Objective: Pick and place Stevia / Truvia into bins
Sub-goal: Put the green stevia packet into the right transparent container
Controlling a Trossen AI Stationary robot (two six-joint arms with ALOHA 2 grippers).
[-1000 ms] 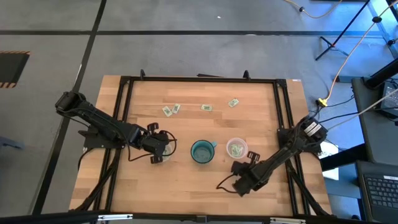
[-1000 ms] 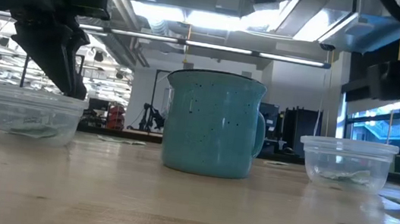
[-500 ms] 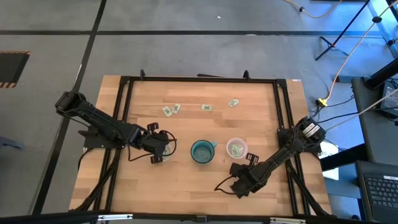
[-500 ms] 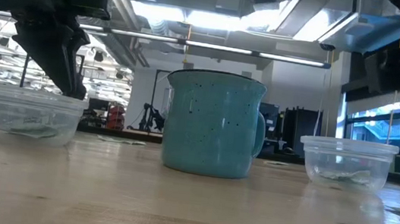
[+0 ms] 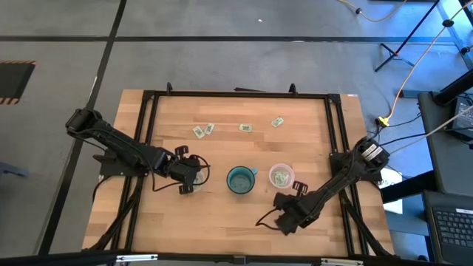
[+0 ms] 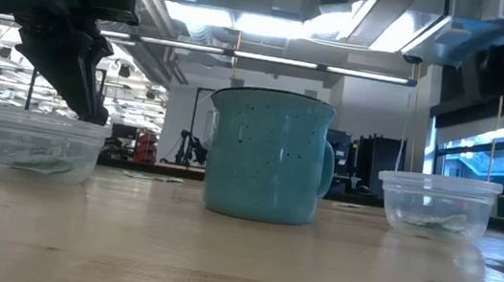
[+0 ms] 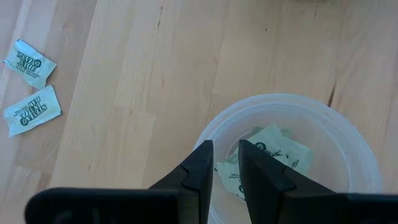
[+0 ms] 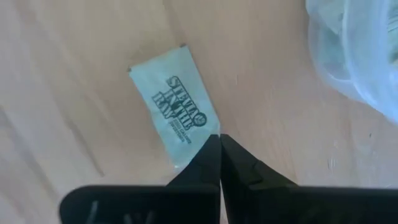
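The right pincer (image 8: 219,144) is pinched together, empty, above one thin, light, bendy Stevia packet (image 8: 176,107) near its edge.

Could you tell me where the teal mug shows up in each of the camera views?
High view: teal mug at table centre, between the two clear cups.
Low view: mug fills the middle.
Left wrist view: not in it.
Right wrist view: not in it.
Shared landmark: the left clear cup.
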